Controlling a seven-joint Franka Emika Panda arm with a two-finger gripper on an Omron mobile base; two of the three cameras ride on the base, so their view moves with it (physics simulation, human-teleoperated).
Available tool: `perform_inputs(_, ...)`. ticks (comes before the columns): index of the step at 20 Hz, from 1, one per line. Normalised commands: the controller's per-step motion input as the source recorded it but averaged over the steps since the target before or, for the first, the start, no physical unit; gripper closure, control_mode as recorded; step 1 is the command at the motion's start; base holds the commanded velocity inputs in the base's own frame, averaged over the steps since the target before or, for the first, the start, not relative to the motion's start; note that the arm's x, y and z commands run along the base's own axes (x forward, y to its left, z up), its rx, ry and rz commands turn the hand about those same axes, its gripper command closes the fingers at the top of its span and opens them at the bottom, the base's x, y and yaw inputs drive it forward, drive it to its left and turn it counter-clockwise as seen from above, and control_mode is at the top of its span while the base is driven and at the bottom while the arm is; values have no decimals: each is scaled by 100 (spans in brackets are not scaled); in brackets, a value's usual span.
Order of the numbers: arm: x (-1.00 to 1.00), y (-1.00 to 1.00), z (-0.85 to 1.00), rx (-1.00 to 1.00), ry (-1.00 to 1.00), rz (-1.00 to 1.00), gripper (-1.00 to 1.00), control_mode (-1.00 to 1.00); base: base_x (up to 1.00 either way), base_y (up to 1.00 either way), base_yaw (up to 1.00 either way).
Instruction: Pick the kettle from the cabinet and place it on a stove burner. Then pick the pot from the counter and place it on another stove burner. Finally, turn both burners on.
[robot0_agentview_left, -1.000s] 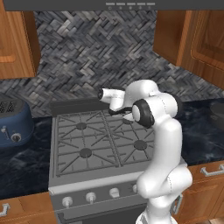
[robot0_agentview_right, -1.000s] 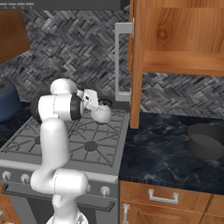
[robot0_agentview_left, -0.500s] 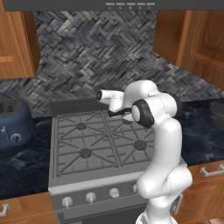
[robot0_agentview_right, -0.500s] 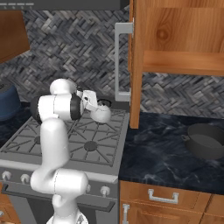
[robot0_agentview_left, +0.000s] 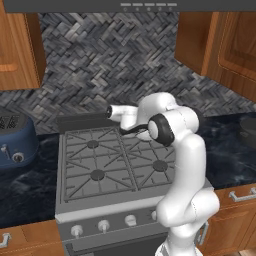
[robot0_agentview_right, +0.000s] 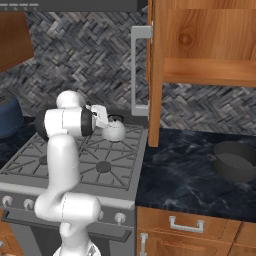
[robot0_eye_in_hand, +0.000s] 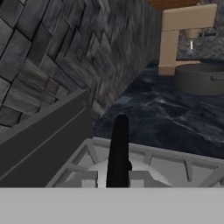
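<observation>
The small silvery-white kettle (robot0_agentview_right: 114, 132) sits on the rear right burner of the grey stove (robot0_agentview_right: 65, 167). My gripper (robot0_agentview_right: 106, 121) is right at its thin black arched handle (robot0_eye_in_hand: 119, 153), which rises in the middle of the hand view. How wide the jaws stand is hidden. In the left base view my arm covers most of the kettle. The dark grey pot (robot0_agentview_right: 235, 160) rests on the black counter (robot0_agentview_right: 180, 175) to the right, also seen as the pot (robot0_eye_in_hand: 201, 78) and the pot (robot0_agentview_left: 248, 124). The wooden cabinet (robot0_agentview_right: 200, 40) hangs above it.
The open cabinet door with its metal handle (robot0_agentview_right: 135, 70) hangs just right of the kettle. A blue toaster (robot0_agentview_left: 15, 140) stands on the counter left of the stove. Round knobs (robot0_agentview_left: 102, 225) line the stove front. The other three burners (robot0_agentview_left: 97, 175) are bare.
</observation>
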Motion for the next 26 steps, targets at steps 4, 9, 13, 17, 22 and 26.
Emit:
perform_inputs(4,-6,19,-24,0,0,0,-100,-100,0,0,0)
perform_inputs(9,-16,15,-32,1,0,0,-100,-100,0,0,0)
perform_inputs(13,-17,12,-25,1,0,0,-100,-100,0,0,0)
perform_inputs(17,-20,15,-12,1,-2,0,-100,-100,0,0,0)
perform_inputs(22,-26,28,0,0,-4,0,-100,-100,0,0,0)
perform_inputs(26,-23,29,6,0,-2,-2,-100,-100,0,0,0)
